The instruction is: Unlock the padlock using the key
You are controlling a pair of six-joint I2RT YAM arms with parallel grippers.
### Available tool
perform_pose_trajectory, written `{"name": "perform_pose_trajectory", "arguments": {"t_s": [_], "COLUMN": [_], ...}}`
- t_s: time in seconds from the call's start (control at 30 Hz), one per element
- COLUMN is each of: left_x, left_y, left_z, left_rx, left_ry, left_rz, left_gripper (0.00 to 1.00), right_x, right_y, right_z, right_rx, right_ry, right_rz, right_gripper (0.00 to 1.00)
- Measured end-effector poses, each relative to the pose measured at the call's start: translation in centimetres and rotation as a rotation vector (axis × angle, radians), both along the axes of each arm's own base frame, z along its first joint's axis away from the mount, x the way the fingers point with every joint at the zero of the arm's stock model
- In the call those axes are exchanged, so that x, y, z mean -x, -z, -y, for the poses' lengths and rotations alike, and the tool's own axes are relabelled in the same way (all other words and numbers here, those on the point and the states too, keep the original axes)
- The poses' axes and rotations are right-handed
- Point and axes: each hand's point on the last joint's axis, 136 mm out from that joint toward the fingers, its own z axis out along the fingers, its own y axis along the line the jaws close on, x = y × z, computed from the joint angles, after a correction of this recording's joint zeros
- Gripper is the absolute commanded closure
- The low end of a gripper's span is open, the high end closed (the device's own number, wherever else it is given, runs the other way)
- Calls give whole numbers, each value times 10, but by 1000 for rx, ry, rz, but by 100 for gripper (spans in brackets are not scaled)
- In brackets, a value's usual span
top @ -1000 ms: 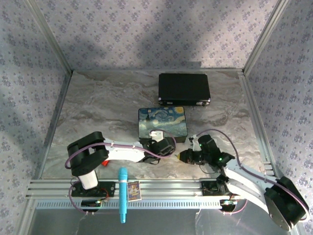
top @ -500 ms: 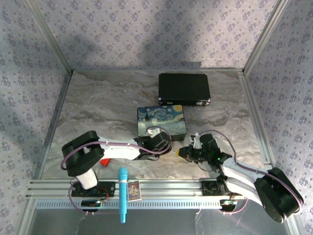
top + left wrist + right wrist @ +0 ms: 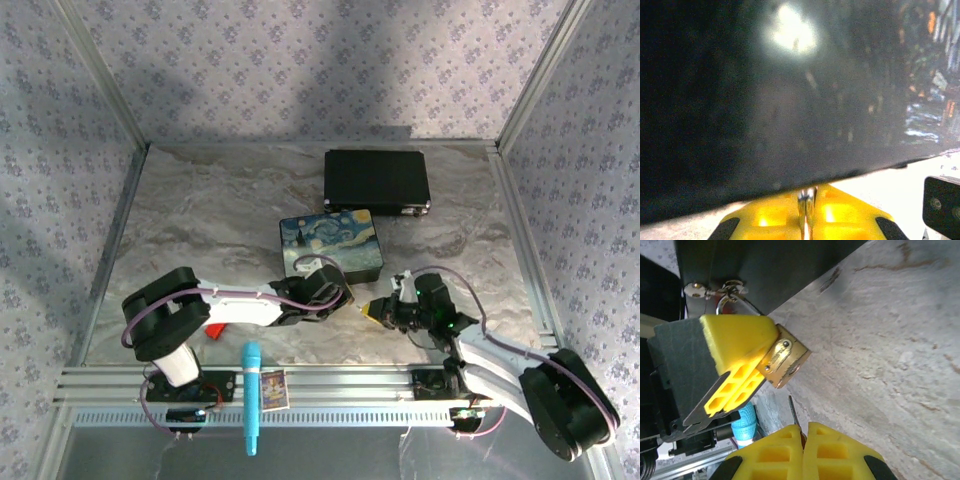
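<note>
Right pincer [image 3: 802,439]: ribbed yellow pads pressed together on the key [image 3: 792,411], whose thin dark blade pokes out toward the lock.
Left pincer [image 3: 806,196]: pads clamped on the padlock [image 3: 786,360], steadying it.
Padlock location: hanging from the hasp [image 3: 715,289] on the front wall of the painted box [image 3: 330,240], just above the table [image 3: 900,340].
Progress: lock gripped and key in hand. The blade tip is near the lock's end face but apart from it, so insertion and turning remain.
Shackle [image 3: 726,304]: thin silver loop, seated in the body.
Materials: brushed brass block, glossy dark box wall, marbled matte tabletop.

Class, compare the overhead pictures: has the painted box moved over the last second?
Yes. The painted box has slid slightly back, away from the arm bases, closing its gap to the black case.
</note>
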Motion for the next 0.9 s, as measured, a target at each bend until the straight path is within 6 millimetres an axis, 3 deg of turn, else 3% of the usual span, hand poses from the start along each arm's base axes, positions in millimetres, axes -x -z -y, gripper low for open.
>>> {"name": "perform_pose_trajectory", "arguments": {"t_s": [0.47,0.7,0.9], "left_x": [-13,-11,-4], "left_y": [-13,-11,-5], "left_z": [4,0,-17], "left_rx": [146,99,16], "left_ry": [-79,-73,-69], "left_rz": [72,56,19], "left_gripper": [100,100,100], "right_x": [-8,-22,-29], "right_y": [14,-3,-22], "right_z": [7,6,1], "right_rx": [-114,-180,-213], "right_ry": [50,23,12], "right_rz": [-241,-226,-198], "right_gripper": [100,100,100]}}
